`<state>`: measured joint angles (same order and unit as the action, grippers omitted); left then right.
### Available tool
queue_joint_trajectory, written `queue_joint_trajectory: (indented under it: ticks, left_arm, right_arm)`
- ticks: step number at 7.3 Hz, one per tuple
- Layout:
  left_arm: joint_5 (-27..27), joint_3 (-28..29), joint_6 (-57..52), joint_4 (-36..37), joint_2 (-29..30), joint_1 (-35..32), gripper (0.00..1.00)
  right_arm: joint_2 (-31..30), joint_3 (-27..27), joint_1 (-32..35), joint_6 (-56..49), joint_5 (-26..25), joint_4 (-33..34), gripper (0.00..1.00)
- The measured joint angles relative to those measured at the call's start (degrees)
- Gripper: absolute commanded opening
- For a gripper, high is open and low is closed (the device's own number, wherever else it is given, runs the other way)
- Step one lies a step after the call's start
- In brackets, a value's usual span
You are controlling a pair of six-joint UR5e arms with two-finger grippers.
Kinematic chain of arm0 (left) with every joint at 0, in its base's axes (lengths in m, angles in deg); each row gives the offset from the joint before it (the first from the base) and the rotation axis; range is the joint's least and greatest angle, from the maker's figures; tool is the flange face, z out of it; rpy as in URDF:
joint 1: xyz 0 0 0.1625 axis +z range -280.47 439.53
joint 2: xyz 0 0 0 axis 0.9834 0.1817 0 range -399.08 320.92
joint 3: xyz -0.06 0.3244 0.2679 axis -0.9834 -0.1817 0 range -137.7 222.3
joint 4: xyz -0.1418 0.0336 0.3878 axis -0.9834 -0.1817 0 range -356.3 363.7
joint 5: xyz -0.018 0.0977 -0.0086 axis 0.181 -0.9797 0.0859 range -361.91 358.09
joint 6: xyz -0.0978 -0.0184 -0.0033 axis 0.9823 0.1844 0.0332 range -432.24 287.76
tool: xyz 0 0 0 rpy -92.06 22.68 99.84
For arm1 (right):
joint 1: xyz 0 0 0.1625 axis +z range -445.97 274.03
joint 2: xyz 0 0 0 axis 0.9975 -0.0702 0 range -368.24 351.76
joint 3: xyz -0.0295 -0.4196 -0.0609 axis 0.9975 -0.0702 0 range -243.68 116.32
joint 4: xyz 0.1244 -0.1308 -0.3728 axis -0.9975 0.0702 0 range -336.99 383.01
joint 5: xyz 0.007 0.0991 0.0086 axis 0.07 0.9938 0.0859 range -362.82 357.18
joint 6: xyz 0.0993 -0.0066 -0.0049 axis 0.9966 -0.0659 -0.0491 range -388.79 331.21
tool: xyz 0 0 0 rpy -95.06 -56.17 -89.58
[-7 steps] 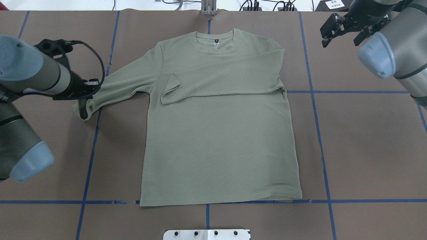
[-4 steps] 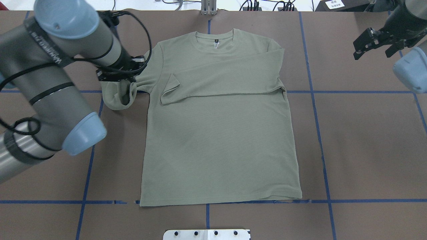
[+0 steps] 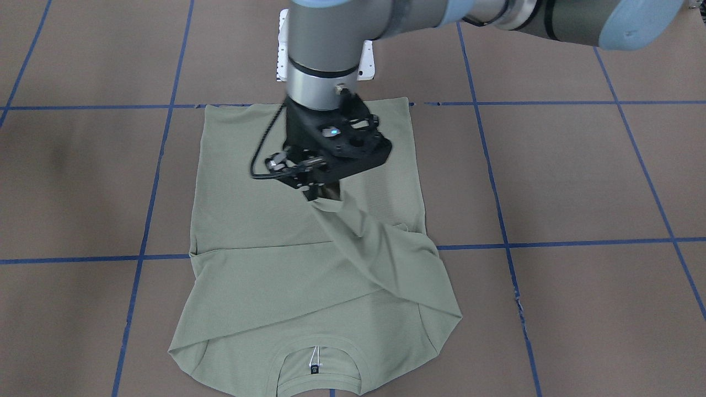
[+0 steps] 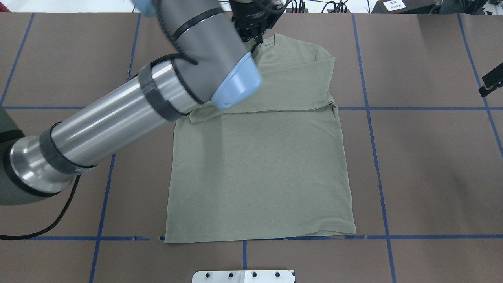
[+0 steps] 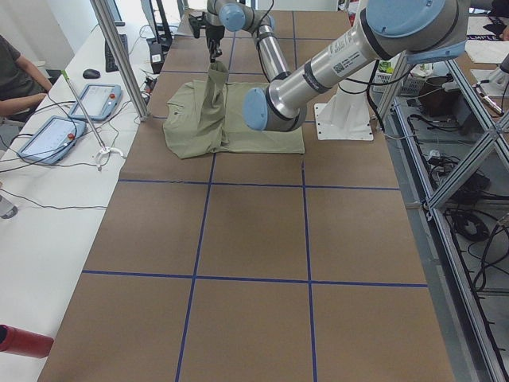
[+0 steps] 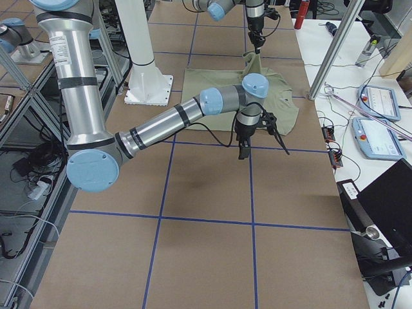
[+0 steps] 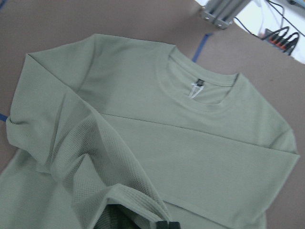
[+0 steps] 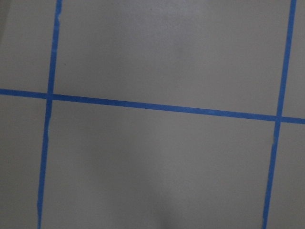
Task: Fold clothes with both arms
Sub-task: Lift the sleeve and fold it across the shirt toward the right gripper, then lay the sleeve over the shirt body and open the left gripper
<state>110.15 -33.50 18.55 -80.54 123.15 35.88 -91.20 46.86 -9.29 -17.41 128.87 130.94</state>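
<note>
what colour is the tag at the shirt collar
Black, the small tag on the pale sage-green knit shirt; clearest in the front-facing view.

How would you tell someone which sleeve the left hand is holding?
On the brown table lies a green shirt, collar toward the front-facing camera. The flat sleeve lies across its chest; the lifted sleeve slants up off the cloth from the shoulder, its cuff pinched in the left hand.

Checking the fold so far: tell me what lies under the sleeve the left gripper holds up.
Under the lifted sleeve, pinched by the left gripper, lies the shirt chest with the other sleeve folded across it. That sleeve's cuff end is mostly covered.
</note>
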Motion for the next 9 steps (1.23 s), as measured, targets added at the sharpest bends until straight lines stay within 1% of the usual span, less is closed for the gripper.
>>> queue_joint_trajectory:
  ticks: [1,3,4,6,7,8,9]
  left_arm:
    - [-0.10,5.55,3.49,-5.32,2.62,2.06,0.00]
    - [-1.95,15.27,9.84,-18.75,3.54,6.27,0.00]
    - [-3.38,17.58,11.13,-21.93,3.63,8.25,0.00]
    - [-5.41,19.65,13.11,-24.78,3.92,11.91,0.00]
    - [-8.00,22.45,14.84,-28.19,4.92,14.20,0.63]
    - [-12.07,26.59,16.21,-34.28,6.25,16.56,1.00]
    - [-16.76,29.91,16.63,-41.30,6.98,18.19,1.00]
  right_arm:
    - [-1.02,-0.02,0.99,-1.07,0.69,0.00,1.00]
    - [-1.44,-0.27,1.55,-1.62,1.05,0.00,1.00]
    - [-1.41,-0.30,1.59,-1.62,1.13,0.00,1.00]
    - [-1.29,-0.32,1.62,-1.48,1.19,0.00,1.00]
    - [-1.23,-0.32,1.62,-1.44,1.20,0.00,1.00]
    - [-1.16,-0.25,1.62,-1.36,1.22,0.00,1.00]
    - [-1.08,-0.05,1.63,-1.19,1.28,-0.02,1.00]
